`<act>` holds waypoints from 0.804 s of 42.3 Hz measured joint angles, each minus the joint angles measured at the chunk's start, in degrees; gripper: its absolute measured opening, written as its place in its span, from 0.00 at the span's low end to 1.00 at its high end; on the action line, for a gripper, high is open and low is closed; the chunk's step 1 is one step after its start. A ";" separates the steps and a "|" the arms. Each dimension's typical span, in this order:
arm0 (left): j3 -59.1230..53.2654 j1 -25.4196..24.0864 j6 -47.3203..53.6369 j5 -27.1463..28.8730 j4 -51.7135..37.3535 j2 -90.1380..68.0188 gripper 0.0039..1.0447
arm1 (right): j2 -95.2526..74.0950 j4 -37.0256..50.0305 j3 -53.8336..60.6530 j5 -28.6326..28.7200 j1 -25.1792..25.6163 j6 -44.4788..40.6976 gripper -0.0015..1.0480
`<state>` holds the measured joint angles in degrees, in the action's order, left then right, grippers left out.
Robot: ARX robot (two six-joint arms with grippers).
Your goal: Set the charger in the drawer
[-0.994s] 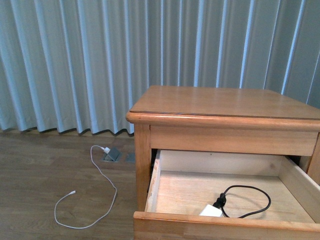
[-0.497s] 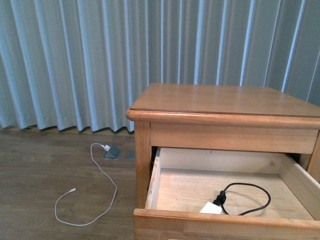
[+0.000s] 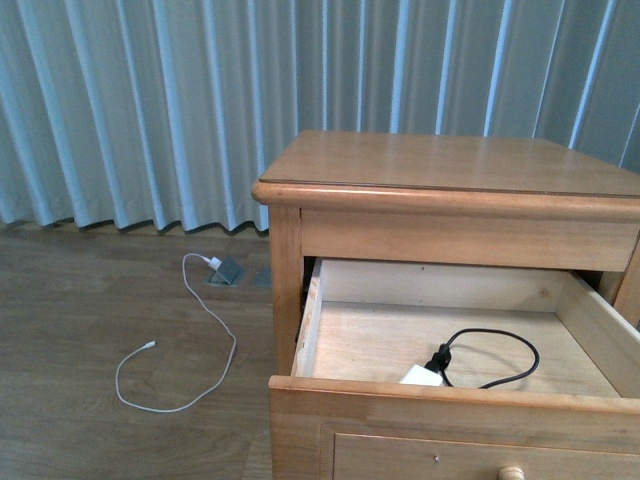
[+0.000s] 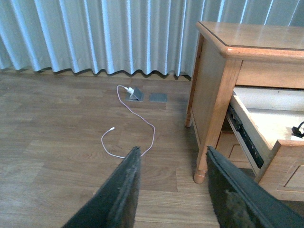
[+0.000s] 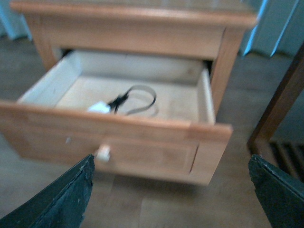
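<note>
The drawer [image 3: 450, 402] of the light-brown nightstand stands pulled out. In it lies the charger [image 3: 421, 376], a small white block near the front wall, its black cable [image 3: 500, 352] looping behind it. In the right wrist view, which is blurred, the charger [image 5: 99, 108] rests inside the drawer [image 5: 142, 147], above the round pale knob [image 5: 102, 153]. My right gripper [image 5: 171, 164] is open and empty, in front of the drawer panel and apart from it. My left gripper [image 4: 172, 156] is open and empty over the floor, left of the nightstand leg. Neither arm shows in the front view.
A long white cable [image 3: 233, 345] lies looped on the wood floor, running from a grey floor socket [image 3: 226, 272]. Blue-grey curtains [image 3: 150, 110] hang behind the nightstand top [image 3: 440, 160]. A dark wooden post [image 5: 280, 99] stands beside the drawer in the right wrist view.
The front view has shifted: the nightstand sits higher in frame and the drawer's front panel and knob now show. The charger lies in the same spot in the drawer.
</note>
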<state>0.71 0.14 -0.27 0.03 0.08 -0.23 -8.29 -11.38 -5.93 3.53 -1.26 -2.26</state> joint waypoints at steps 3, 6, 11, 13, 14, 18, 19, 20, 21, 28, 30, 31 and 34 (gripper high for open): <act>0.00 0.00 0.00 0.00 0.00 0.00 0.52 | -4.44 -2.51 -1.31 0.63 -1.05 0.77 0.92; 0.00 0.00 0.00 0.00 0.00 0.00 0.66 | -11.91 -4.22 -4.00 3.34 -2.23 2.71 0.92; 0.00 0.00 0.00 0.00 0.00 0.00 0.90 | -27.17 0.02 -7.56 5.99 -4.42 6.05 0.92; 0.00 0.00 0.04 -0.02 0.00 0.00 0.96 | -33.62 2.54 -8.83 5.99 -5.66 7.67 0.92; 0.00 0.00 0.04 0.00 0.00 0.00 0.95 | -35.69 3.41 -9.27 5.92 -6.10 7.93 0.92; 0.00 0.00 0.02 0.00 0.00 0.00 0.94 | -46.64 9.16 -11.87 4.55 -8.63 9.73 0.92; 0.00 0.00 0.04 0.00 0.00 0.00 0.94 | -48.30 10.03 -12.28 4.28 -8.98 10.12 0.92; 0.00 0.00 0.04 0.00 0.00 0.00 0.94 | -50.71 11.28 -12.92 3.78 -9.53 10.36 0.92; 0.00 0.00 0.04 -0.02 0.00 0.00 0.94 | -53.11 12.63 -13.53 3.13 -10.08 10.58 0.92; 0.00 0.00 0.02 0.00 0.00 0.00 0.94 | -68.22 21.46 -18.58 -1.07 -12.11 11.76 0.92; 0.00 0.00 0.02 0.00 0.00 0.00 0.94 | -71.43 23.58 -20.09 -3.13 -12.22 11.72 0.92; 0.00 0.00 0.04 0.00 0.00 0.00 0.94 | -72.67 24.24 -20.76 -3.58 -12.24 11.72 0.92; 0.00 0.00 0.04 0.00 0.00 0.00 0.94 | -76.83 25.57 -23.54 -4.35 -12.24 11.72 0.92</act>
<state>0.71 0.14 -0.23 0.03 0.08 -0.23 -85.12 14.20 -29.47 -0.82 -13.50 9.45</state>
